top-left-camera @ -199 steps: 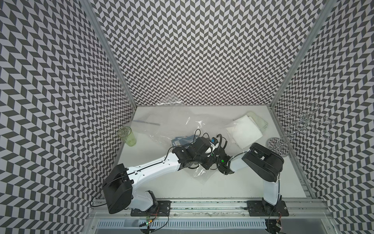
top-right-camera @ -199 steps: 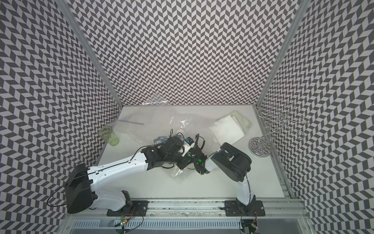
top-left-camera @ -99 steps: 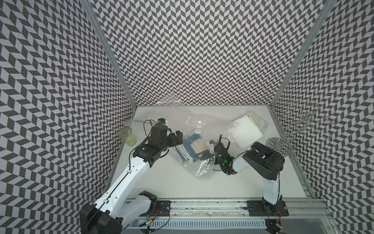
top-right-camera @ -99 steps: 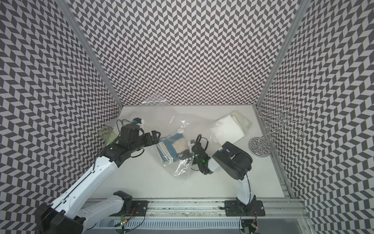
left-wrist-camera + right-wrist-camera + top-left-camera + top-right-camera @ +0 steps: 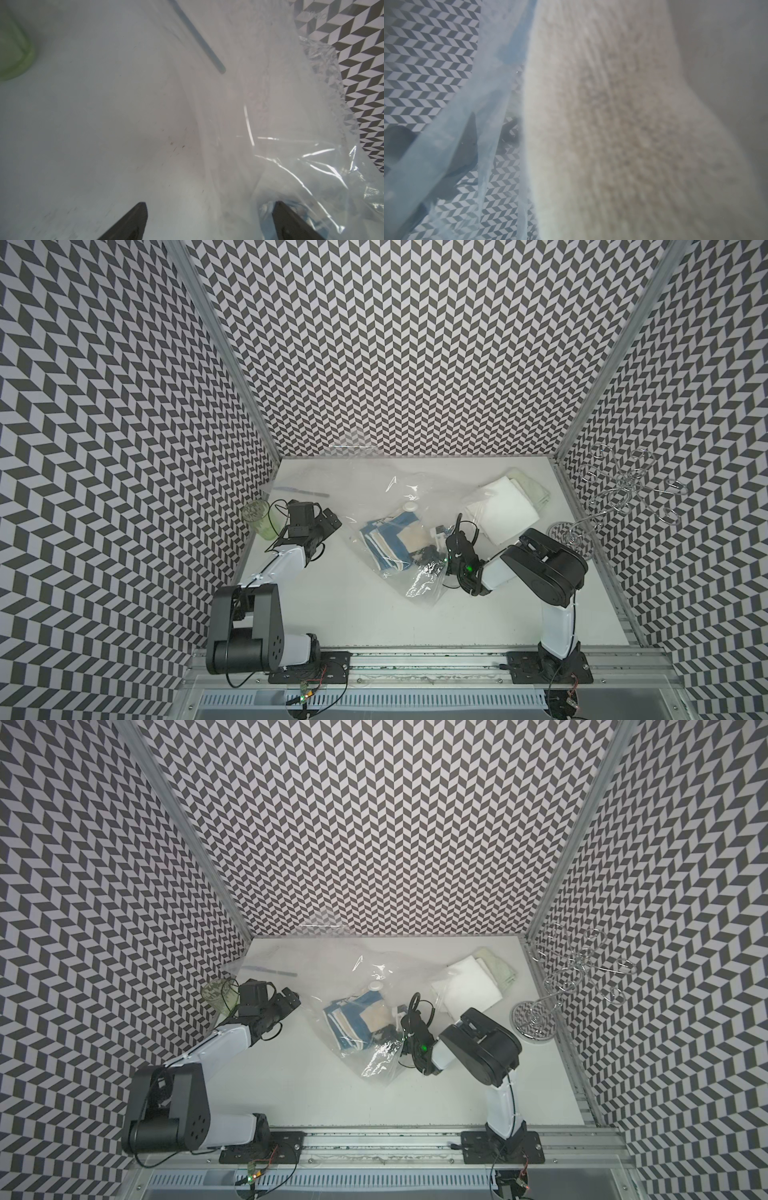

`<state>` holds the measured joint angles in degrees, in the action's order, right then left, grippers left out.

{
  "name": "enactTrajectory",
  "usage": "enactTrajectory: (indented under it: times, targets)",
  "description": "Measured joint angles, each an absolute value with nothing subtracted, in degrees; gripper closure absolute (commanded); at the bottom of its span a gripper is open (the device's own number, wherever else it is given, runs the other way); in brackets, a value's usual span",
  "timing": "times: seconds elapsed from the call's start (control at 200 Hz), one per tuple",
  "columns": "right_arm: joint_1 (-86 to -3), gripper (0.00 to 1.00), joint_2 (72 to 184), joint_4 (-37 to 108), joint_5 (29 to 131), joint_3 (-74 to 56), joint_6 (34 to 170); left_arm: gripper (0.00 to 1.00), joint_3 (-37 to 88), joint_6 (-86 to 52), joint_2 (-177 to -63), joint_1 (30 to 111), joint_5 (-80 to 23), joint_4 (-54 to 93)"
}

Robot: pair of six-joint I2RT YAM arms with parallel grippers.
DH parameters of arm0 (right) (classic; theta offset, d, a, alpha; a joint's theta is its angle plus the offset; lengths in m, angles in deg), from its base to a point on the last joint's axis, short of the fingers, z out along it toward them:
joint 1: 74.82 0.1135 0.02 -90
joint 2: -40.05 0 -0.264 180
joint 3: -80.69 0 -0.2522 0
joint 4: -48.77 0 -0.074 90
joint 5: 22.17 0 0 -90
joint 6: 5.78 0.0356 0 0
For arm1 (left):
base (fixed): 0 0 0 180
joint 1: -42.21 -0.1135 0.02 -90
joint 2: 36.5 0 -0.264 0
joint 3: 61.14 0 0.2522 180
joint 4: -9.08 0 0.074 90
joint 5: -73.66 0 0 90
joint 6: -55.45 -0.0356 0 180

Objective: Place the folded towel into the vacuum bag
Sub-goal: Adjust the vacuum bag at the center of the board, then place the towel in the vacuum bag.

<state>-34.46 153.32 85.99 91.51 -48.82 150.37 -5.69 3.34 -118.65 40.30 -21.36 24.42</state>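
Both top views: we find the folded towel (image 5: 390, 537) inside the vacuum bag (image 5: 417, 587), mid-table. Right gripper (image 5: 424, 552) pinches the bag's right edge. Left gripper (image 5: 334, 519) spread, empty, near a green cup (image 5: 259, 518). White cloths (image 5: 500, 510) far right.
Left wrist: bare table (image 5: 83, 124) and clear plastic between the wide jaws.
Right wrist: plastic veils our close towel view.

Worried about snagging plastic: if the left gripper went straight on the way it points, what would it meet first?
Probably the vacuum bag: its clear edge lies just ahead of the open left gripper. Depth is unclear; bare table might come first.
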Motion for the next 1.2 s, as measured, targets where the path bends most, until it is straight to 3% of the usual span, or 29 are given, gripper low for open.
enactTrajectory:
  times: [0.29, 0.436, 0.546, 0.676, 0.941, 1.042, 1.202]
  targets:
    - [-30.0, 0.92, 149.1, 82.0, 89.6, -51.7, 148.7, 0.14, 12.0, -1.8, -137.7, 45.5, -29.8, 20.3]
    - [-23.5, 0.93, 147.0, 75.2, 87.3, -49.3, 146.6, 0.15, 22.0, -5.2, -147.2, 49.7, -32.4, 23.5]
    - [-23.8, 0.93, 146.9, 73.7, 87.1, -48.6, 146.4, 0.13, 24.6, -7.2, -149.3, 51.3, -32.1, 28.2]
    - [-26.0, 0.93, 146.9, 74.4, 86.6, -48.6, 147.4, 0.12, 21.7, -9.0, -143.7, 50.7, -28.2, 36.0]
    - [-26.4, 0.93, 147.2, 78.0, 84.1, -49.2, 150.5, 0.11, 19.6, -12.9, -120.2, 52.8, -20.3, 48.1]
    - [-26.4, 0.93, 147.2, 78.8, 83.5, -49.8, 151.3, 0.11, 19.7, -15.4, -112.9, 59.4, -19.8, 51.7]
    - [-26.3, 0.93, 147.2, 79.6, 83.0, -50.0, 152.1, 0.08, 18.7, -19.7, -107.3, 77.1, -21.6, 56.0]
